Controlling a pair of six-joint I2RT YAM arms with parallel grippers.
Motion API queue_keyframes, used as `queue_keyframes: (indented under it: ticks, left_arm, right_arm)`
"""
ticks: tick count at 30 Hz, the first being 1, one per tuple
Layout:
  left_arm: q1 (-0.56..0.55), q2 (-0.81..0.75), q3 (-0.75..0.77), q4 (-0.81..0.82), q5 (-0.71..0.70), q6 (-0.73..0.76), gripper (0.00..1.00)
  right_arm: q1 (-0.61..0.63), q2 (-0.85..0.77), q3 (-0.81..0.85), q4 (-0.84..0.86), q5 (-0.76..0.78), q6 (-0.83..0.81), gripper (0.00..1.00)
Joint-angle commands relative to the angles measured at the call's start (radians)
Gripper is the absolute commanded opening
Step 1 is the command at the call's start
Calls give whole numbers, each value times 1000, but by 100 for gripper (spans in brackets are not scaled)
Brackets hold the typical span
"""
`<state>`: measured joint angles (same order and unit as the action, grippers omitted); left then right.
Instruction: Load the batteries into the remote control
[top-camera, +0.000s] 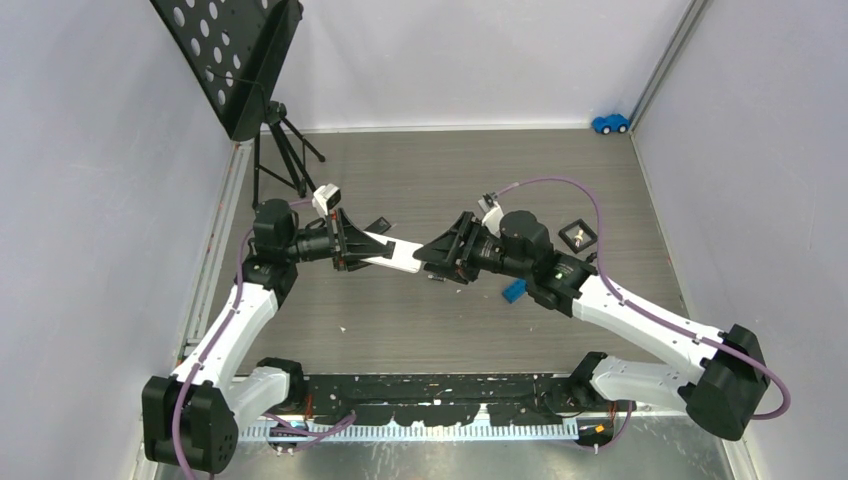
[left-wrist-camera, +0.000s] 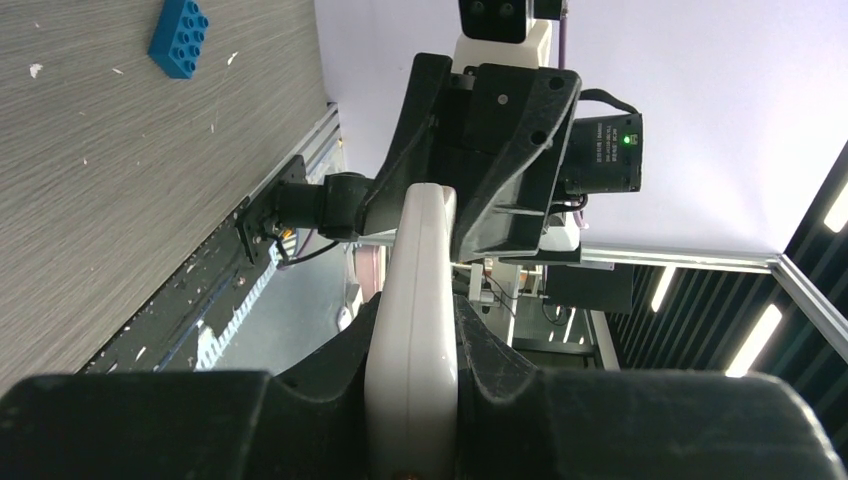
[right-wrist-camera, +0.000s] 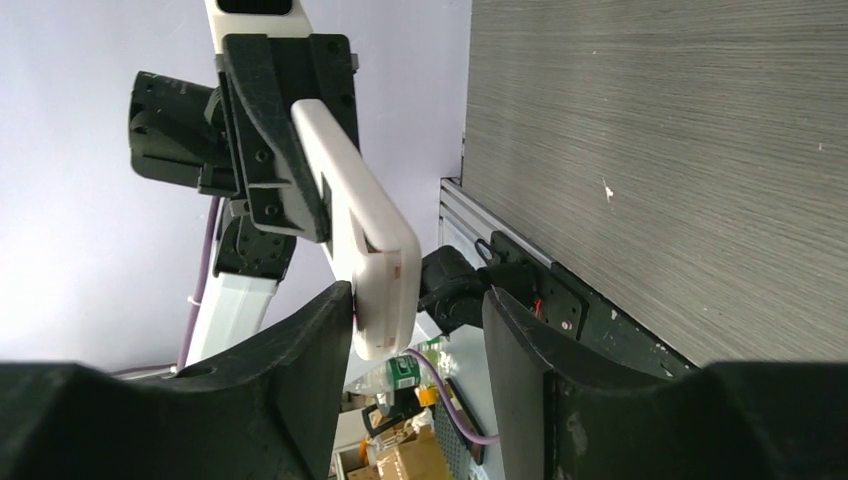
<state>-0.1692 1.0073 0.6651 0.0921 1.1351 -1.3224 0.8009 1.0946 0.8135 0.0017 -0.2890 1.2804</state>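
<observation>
The left pincer (top-camera: 345, 246) is clamped on the white remote control (top-camera: 392, 254), held above the surface (top-camera: 450, 180); at the remote's far end the right pincer (right-wrist-camera: 418, 297) straddles it, jaws apart, not yet gripping. This is likely a regrip before loading, calling next for a steady close. The right wrist view shows the gap beside the remote that the overhead view hides; what looks like a battery is visible on the table in the overhead view.

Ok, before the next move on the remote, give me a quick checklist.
1. Is the left gripper clamped on the remote: ok.
2. Is the remote's free end between the fingers of the right gripper: ok.
3. Is the right gripper shut on it: not ok, a gap shows beside one finger.
4. Is the battery compartment open: cannot tell.
5. Are any batteries in sight: ok, what looks like one is visible on the table.
</observation>
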Motion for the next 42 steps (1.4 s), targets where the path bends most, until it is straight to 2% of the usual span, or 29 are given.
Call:
queue_keyframes:
  ticks: [1, 4, 9, 11, 16, 20, 27, 35, 40, 42]
  left_arm:
    - [-2, -33, 42, 18, 28, 0, 0]
    - [-1, -45, 46, 38, 30, -29, 0]
    - [-1, -52, 57, 53, 33, -49, 0]
    - [-1, -54, 59, 56, 34, -51, 0]
    - [-2, -67, 45, 111, 38, -79, 0]
    - [-22, -91, 20, 197, 27, -130, 0]
    - [-83, -116, 1, 222, 5, -121, 0]
    - [-90, -105, -15, 219, 4, -96, 0]
    - [-89, -84, 19, 149, 1, -14, 0]
    - [-84, -79, 58, 52, -1, 53, 0]
  right_arm:
    - [0, 19, 7, 87, 9, -14, 54]
    - [-1, 13, -27, 141, 14, -3, 46]
    - [-3, -2, -76, 203, 18, 16, 27]
    - [-3, -2, -82, 210, 19, 16, 24]
    - [-1, 16, -91, 235, 9, 11, 24]
    - [9, 75, -89, 327, -35, 15, 24]
    - [61, 192, -10, 391, -47, -30, 23]
    - [66, 220, 23, 405, -55, -68, 21]
    - [38, 172, -8, 395, -87, -82, 30]
    - [4, 135, -44, 430, -149, -80, 37]
